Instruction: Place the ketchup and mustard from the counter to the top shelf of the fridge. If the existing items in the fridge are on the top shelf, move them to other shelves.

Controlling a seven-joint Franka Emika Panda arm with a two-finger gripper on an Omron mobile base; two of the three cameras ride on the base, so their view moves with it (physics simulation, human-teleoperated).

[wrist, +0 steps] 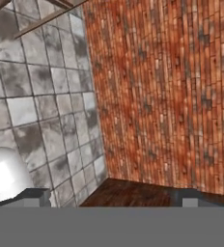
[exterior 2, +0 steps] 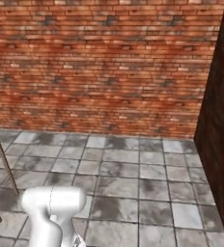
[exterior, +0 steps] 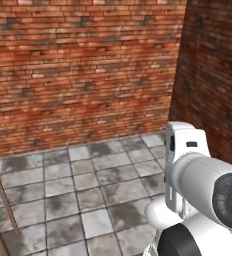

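the jaws (wrist: 114, 198) stand wide apart with nothing between them; their two dark tips rise at the lower left and lower right of the hand view, facing a red brick wall (wrist: 172, 96) and a darker brick side wall (wrist: 133, 193) at the bottom centre. where the ketchup, mustard and fridge are cannot be told from these frames. the white arm (exterior: 198, 185) rises folded at the lower right of the left base view. a grey tiled floor (exterior 2: 133, 183) meets the brick wall, with wooden legs (exterior: 0, 200) at the left edge.
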